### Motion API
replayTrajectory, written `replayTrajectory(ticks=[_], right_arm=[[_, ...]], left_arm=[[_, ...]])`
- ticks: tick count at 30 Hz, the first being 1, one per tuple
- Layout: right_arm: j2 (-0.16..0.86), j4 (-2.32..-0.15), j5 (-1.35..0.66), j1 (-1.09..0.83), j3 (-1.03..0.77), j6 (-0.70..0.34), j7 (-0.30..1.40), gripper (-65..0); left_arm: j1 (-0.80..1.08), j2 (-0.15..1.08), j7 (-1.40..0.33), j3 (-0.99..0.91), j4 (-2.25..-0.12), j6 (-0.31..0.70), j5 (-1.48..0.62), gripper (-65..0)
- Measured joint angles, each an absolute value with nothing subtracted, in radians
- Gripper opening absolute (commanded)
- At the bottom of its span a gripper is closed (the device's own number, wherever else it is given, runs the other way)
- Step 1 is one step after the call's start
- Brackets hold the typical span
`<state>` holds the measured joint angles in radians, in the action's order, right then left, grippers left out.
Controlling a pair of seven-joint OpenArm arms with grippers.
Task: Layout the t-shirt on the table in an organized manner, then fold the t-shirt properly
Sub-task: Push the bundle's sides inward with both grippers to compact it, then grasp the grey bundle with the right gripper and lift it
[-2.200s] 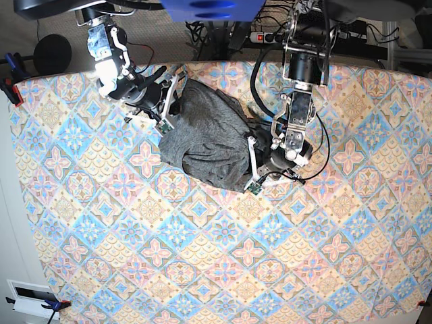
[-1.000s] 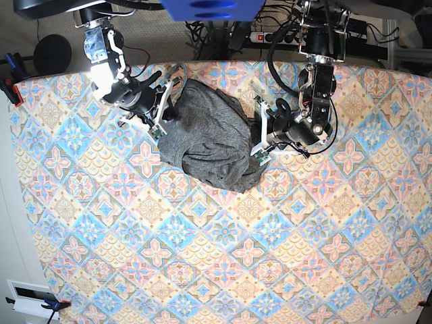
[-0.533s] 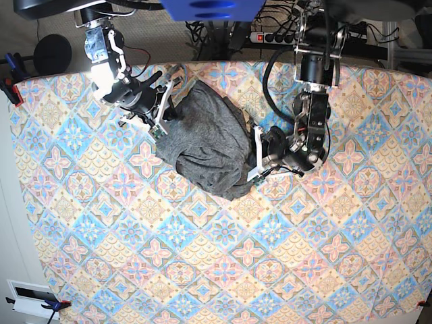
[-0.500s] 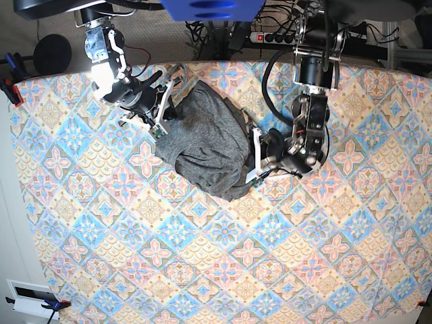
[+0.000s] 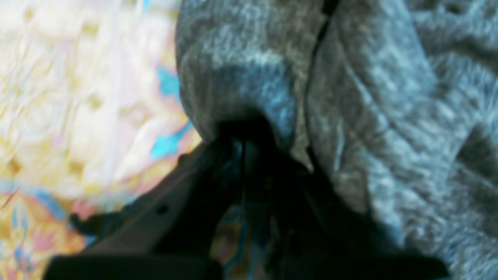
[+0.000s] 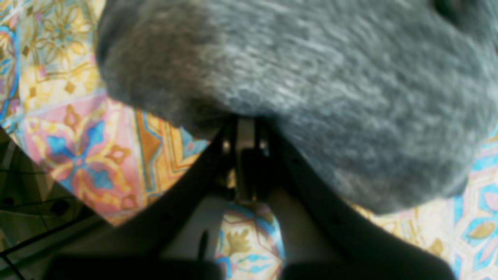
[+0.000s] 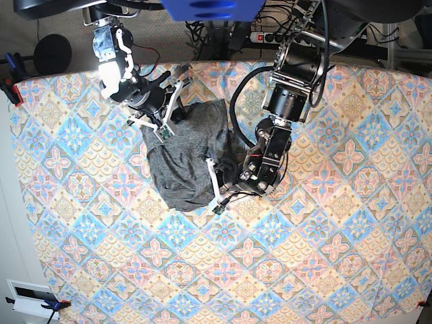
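We see both wrist views blurred. Crumpled dark heather-grey knit t-shirt (image 7: 185,158) bunched far-centre on tile-patterned cloth table (image 7: 317,256). Left gripper (image 5: 243,134), right gripper (image 6: 245,130) each clamped tight on fabric fold.

I see the t-shirt (image 7: 185,158) bunched on the table (image 7: 304,263), toward its far edge. The right gripper (image 7: 170,116) sits at the t-shirt's far side, the left gripper (image 7: 214,185) at its near side.

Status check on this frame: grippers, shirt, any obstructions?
Left gripper and right gripper both shut on the t-shirt. Shirt bunched, not spread. Table around it unobstructed.
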<state>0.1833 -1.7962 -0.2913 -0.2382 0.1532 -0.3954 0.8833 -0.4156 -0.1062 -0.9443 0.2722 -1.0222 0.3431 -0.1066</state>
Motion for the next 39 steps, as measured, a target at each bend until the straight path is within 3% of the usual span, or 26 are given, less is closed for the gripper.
replayTrajectory(ticks=[6, 9, 16, 19, 23, 27, 32, 36, 39], right_arm=[[0.176, -1.796, -0.294, -0.24, 0.13, -0.398, 0.883, -65.0], [0.174, -1.796, -0.295, -0.239, 0.049, -0.396, 0.883, -64.9], [0.174, -1.795, -0.29, -0.246, -0.212, -0.395, 0.883, -64.9], [0.174, -1.795, -0.291, -0.246, -0.27, -0.391, 0.886, -64.9], [0.17, -1.815, -0.292, -0.251, -0.284, -0.392, 0.886, -65.0], [0.133, -1.97, -0.348, -0.296, -0.37, -0.383, 0.873, -65.0], [0.102, -1.982, -0.522, -0.363, -0.295, -0.393, 0.906, -65.0], [0.116, -1.982, -0.653, -0.3, -0.185, -0.387, 0.873, -65.0], [0.112, -1.983, -0.66, -0.266, -0.076, -0.388, 0.873, -65.0]], left_arm=[[-0.42, -0.112, -0.928, 0.267, -1.016, 0.344, -0.116, -65.0], [-0.36, -0.094, -0.963, 0.268, -1.135, 0.346, -0.149, -64.0], [-0.235, 0.057, -1.039, 0.184, -1.488, 0.344, -0.371, -46.6], [-0.189, 0.093, -1.076, 0.109, -1.572, 0.349, -0.425, -43.0], [-0.084, 0.154, -1.108, 0.076, -1.67, 0.355, -0.45, -43.0], [-0.018, 0.22, -1.092, 0.071, -1.771, 0.352, -0.449, -43.1], [0.069, 0.254, -1.074, 0.056, -1.774, 0.356, -0.446, -43.6], [0.139, 0.279, -0.987, -0.018, -1.773, 0.355, -0.448, -52.0], [0.167, 0.283, -0.97, -0.074, -1.771, 0.351, -0.444, -65.0]])
